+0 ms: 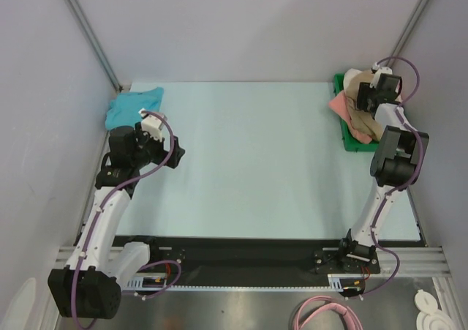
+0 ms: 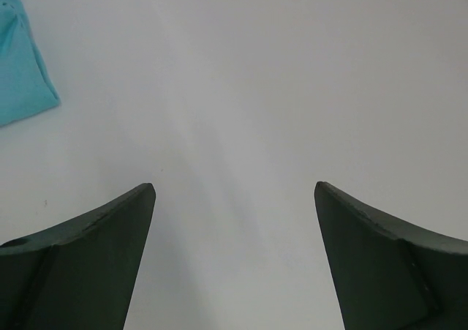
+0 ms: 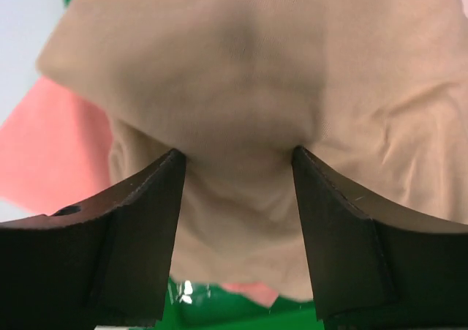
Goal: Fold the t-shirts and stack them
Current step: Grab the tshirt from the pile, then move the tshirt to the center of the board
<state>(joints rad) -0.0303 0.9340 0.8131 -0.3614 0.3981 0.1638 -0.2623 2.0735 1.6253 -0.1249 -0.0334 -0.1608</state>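
The left tool [image 2: 234, 191] is hovering over the bench [image 1: 256, 147], its fingers spread wide; beyond it the teal t-shirt [image 1: 135, 105] is lying crumpled at the far left corner; the right tool [image 3: 238, 154] is closing on a thick fold of the tan t-shirt [image 3: 256, 66] over the green tray [image 1: 349, 136], with the coral t-shirt [image 3: 51, 147] lying beneath.

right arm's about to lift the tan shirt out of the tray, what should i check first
1. Fold of tan shirt between right fingers: ok, it bulges between them.
2. Those fingers clamped on it: cannot tell.
3. Only tan cloth in the grasp: ok in the wrist view; the pink shirt shows only beside and below it.
4. Spare left fingers open and empty: ok, over bare table.
5. Folding area free of the teal shirt: ok, it lies at the far left corner.
6. Cloth free of the tray rim: cannot tell.
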